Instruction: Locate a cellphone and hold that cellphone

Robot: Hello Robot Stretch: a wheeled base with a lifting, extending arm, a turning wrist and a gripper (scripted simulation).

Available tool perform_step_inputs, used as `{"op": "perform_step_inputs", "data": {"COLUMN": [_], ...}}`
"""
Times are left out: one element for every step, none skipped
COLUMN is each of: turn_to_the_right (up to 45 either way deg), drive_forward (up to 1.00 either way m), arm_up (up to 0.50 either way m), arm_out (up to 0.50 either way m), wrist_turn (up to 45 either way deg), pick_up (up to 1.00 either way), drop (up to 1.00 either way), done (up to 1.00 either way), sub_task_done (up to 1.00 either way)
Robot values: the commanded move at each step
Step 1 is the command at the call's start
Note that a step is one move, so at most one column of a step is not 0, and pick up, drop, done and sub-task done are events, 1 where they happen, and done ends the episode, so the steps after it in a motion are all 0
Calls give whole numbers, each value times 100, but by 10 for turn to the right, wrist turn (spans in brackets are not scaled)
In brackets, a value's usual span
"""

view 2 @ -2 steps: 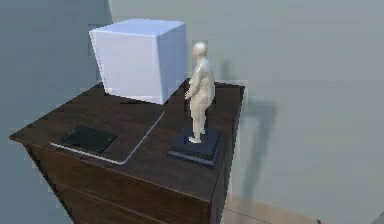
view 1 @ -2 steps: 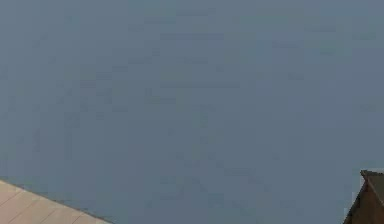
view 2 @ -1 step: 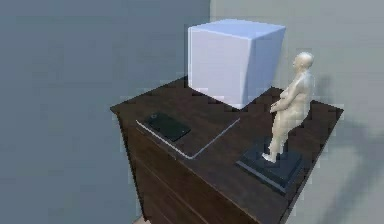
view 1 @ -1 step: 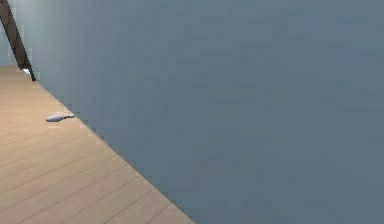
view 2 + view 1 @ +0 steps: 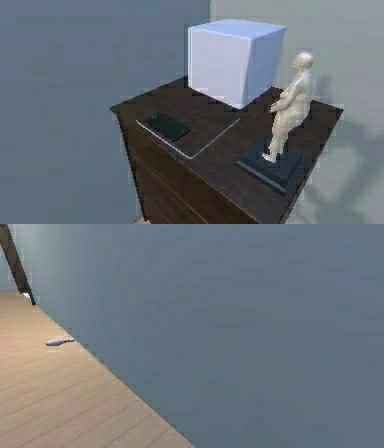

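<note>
Dark wooden dresser [image 5: 225, 155] by blue-grey wall [image 5: 60, 60] bears cellphone [image 5: 165, 126].

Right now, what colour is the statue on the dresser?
The statue is pale cream; best in the arm side view.

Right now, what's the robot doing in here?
It is hunting for a cellphone to hold. On its arm side stands a dark wooden dresser. On top, a flat black rectangle, likely the phone, lies on a thin clear sheet, near a pale blue-white cube and a tan statue of a person. Ahead are a blue-grey wall and a wooden plank floor, where a small pale grey thing lies.
</note>
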Motion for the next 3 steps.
{"op": "perform_step_inputs", "data": {"turn_to_the_right": [0, 0, 0], "drive_forward": [0, 0, 0], "arm_up": [38, 0, 0], "arm_out": [0, 24, 0], "wrist_turn": [0, 0, 450], "pick_up": [0, 0, 0], "drop": [0, 0, 0], "done": [0, 0, 0], "sub_task_done": [0, 0, 0]}}
